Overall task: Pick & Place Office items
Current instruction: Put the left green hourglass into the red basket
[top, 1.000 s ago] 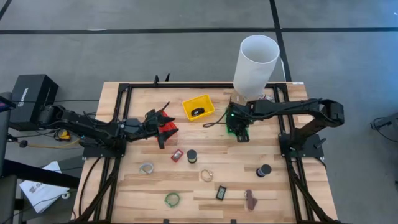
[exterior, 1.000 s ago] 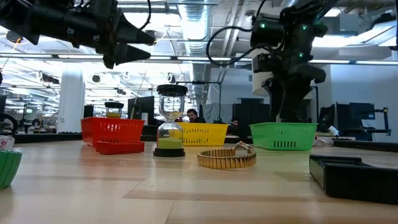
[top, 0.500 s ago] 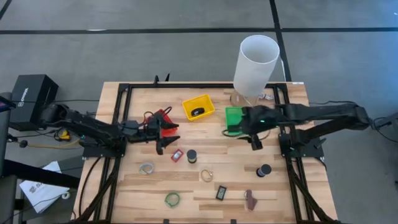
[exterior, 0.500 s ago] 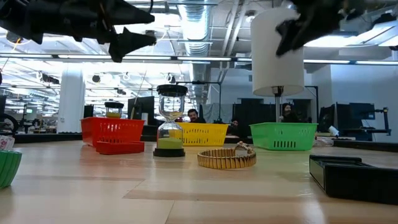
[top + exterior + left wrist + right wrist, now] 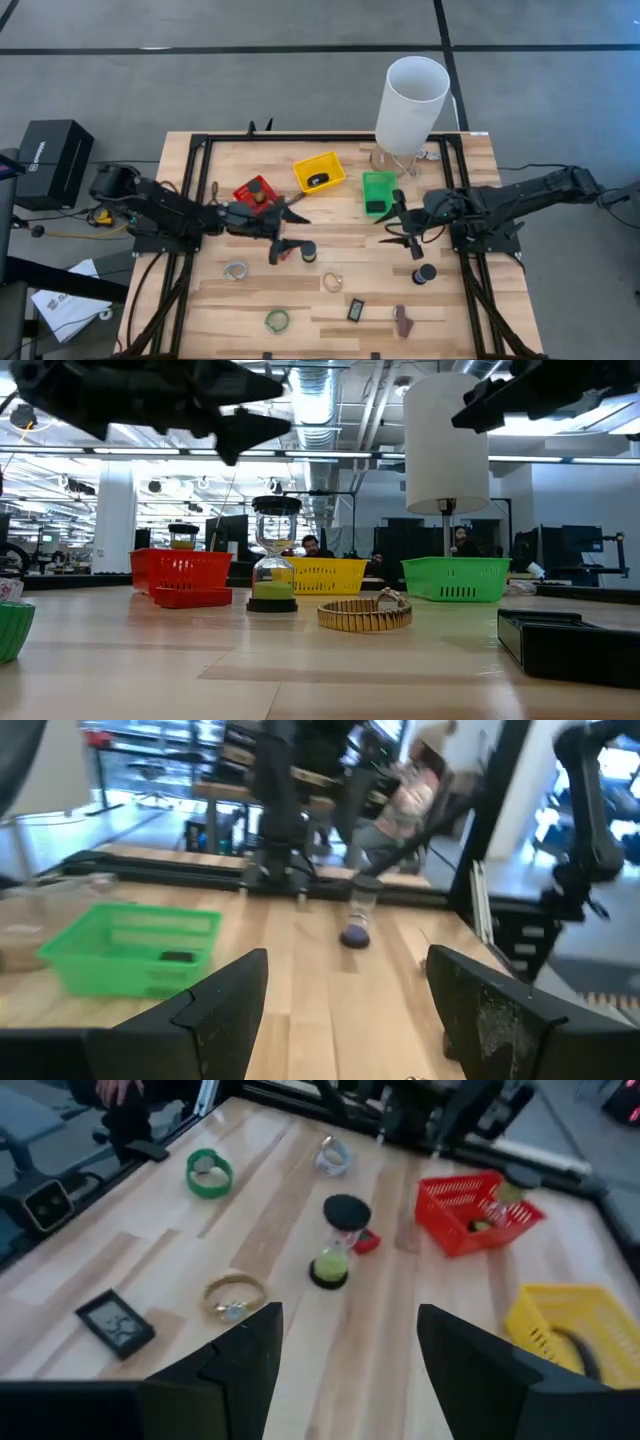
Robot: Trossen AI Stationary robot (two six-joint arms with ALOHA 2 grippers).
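Left gripper (image 5: 285, 230): your left arm reaches in over the table's middle-left; its fingers are spread apart with nothing between them, hanging above the red block (image 5: 285, 249).
Red bin (image 5: 252, 190): sits just behind that arm, with a small item inside you can't make out from above.
Silvery ring (image 5: 236, 270): lies flat on the wood, left of the red block and nearer the front edge.
Green ring (image 5: 276, 321): flat near the front edge, well apart from both grippers.
Hourglass (image 5: 308, 250): stands upright just right of the red block; your right wrist view shows its green filling and black cap (image 5: 337, 1240).
Yellow bin (image 5: 319, 172): holds one dark item.
Gold bracelet (image 5: 332, 282): lies in front of the hourglass.
Dark rectangular piece (image 5: 357, 309): flat, right of the green ring.
Green bin (image 5: 378, 193): one dark item inside.
Brown clip (image 5: 403, 319): near the front edge.
Right gripper (image 5: 404, 228): fingers apart, empty, beside the green bin.
Second hourglass (image 5: 425, 273): upright, in front of the right gripper.
White cylinder (image 5: 411, 93): stands at the back.
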